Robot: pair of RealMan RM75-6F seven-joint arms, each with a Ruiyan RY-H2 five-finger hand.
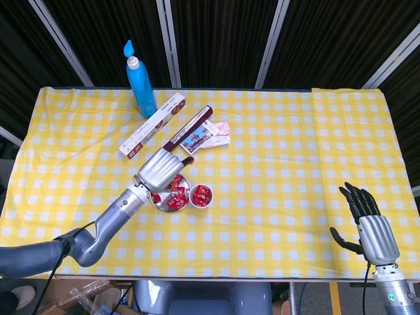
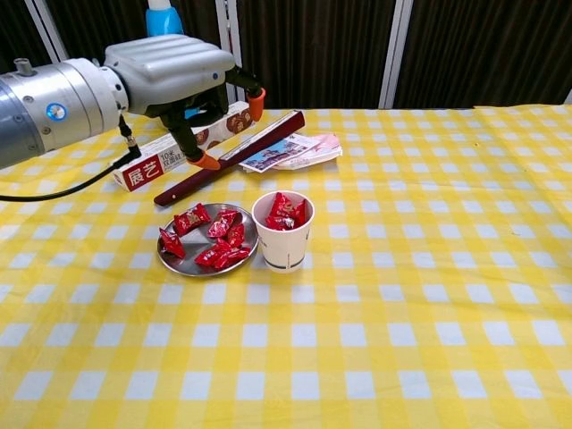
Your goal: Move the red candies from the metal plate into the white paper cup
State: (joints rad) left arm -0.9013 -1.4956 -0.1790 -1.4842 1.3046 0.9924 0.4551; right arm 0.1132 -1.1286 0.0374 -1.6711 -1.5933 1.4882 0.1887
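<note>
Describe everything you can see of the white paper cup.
The white paper cup stands upright on the yellow checked tablecloth, right beside the metal plate, their rims nearly touching. It is plain white with a faint small mark low on its wall, tapering toward the base. Its open mouth holds red wrapped candies heaped to the rim. No hand touches it; the left hand hangs above and behind the plate.

a table (image 1: 275, 216) draped in a yellow-and-white checked cloth (image 2: 429, 313) stands before a wall of dark pleated curtain (image 1: 216, 39) crossed by pale metal bars (image 1: 271, 42), with even light from above and a strip of floor (image 1: 308, 298) showing below the table's near edge.
</note>
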